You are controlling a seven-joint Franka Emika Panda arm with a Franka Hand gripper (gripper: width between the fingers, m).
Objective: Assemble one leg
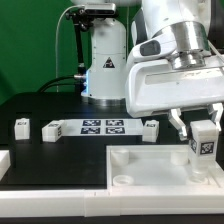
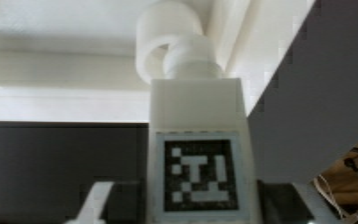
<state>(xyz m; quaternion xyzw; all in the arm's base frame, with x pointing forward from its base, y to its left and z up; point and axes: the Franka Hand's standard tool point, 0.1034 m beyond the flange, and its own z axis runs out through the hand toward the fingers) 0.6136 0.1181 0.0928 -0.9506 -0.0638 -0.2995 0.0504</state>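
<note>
My gripper [image 1: 203,133] is shut on a leg [image 1: 205,142], a short white post with a black-and-white tag on its side. It holds the leg upright over the right corner of the wide white panel [image 1: 140,160] in the exterior view. In the wrist view the leg [image 2: 201,150] sits between my two fingers [image 2: 108,203], my gripper [image 2: 197,208] closed around it. Its far tip points at a round corner hole [image 2: 165,42] of the panel [image 2: 60,65]. I cannot tell if the tip touches the hole.
Three more legs lie on the black table: two at the exterior view's left [image 1: 22,125] [image 1: 52,130] and one [image 1: 151,127] beside the marker board [image 1: 100,127]. A white part [image 1: 4,160] lies at the left edge. The robot base [image 1: 105,60] stands behind.
</note>
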